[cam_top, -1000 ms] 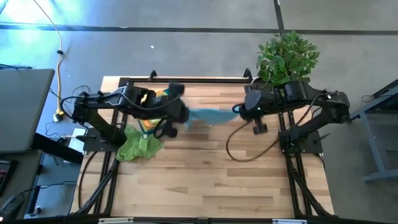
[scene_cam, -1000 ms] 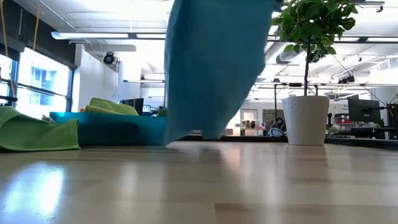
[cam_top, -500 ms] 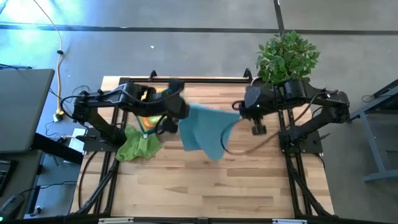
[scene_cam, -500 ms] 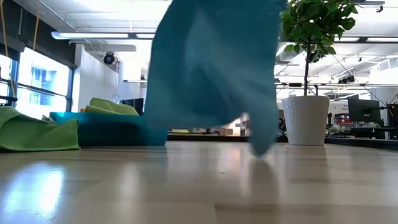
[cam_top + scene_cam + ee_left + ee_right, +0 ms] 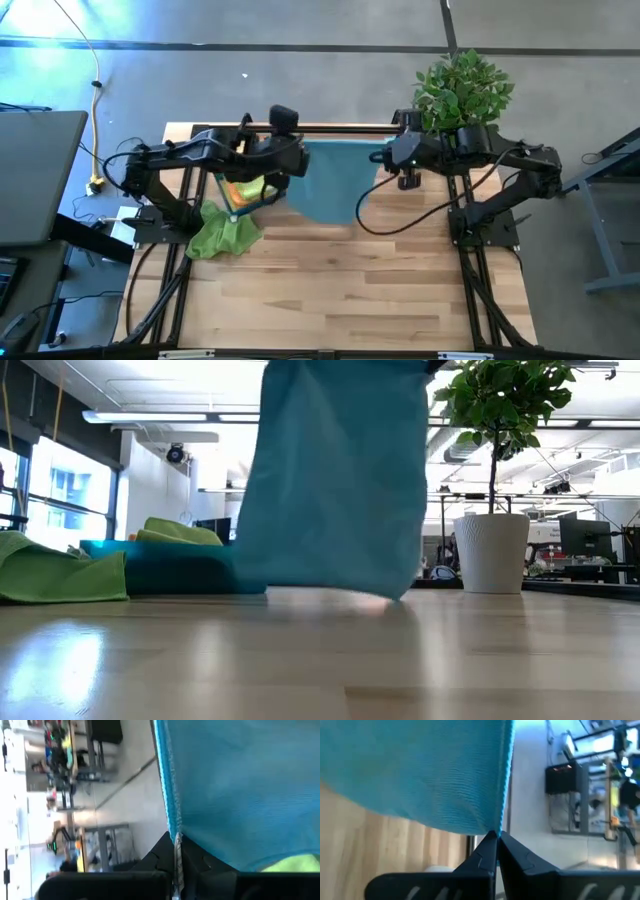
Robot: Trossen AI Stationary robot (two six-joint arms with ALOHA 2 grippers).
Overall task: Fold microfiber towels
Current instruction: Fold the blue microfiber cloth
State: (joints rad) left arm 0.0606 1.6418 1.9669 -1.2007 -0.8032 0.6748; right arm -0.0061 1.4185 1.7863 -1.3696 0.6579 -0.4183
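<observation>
I'm looking down on the light wooden table [image 5: 340, 290], both dark arms reaching in over its far half. Stretched between them hangs the light blue microfiber towel [image 5: 333, 180], held up by its two top corners and draping down; in the low view its bottom hem sits right at the tabletop, touching or just clear, I can't quite say. That blue sheet fills the middle of the low view and blocks most of what lies behind it.

Left gripper [image 5: 296, 158] is clamped tight on the towel's left top corner; my left wrist camera shows the fingers [image 5: 176, 865] pinched together on the stitched edge. Right gripper [image 5: 390, 157] is likewise closed on the right top corner, fingers [image 5: 490, 851] meeting at the hem.

On the left side of the table sits the rigid teal plastic tray [image 5: 170, 567], with yellow and orange cloths [image 5: 246, 188] in it, partly hidden under the left arm. A crumpled lime green towel [image 5: 222, 235] lies on the wood just beside the tray. At the far right corner stands a leafy green plant in a white ribbed pot [image 5: 491, 552], close behind the right arm.
</observation>
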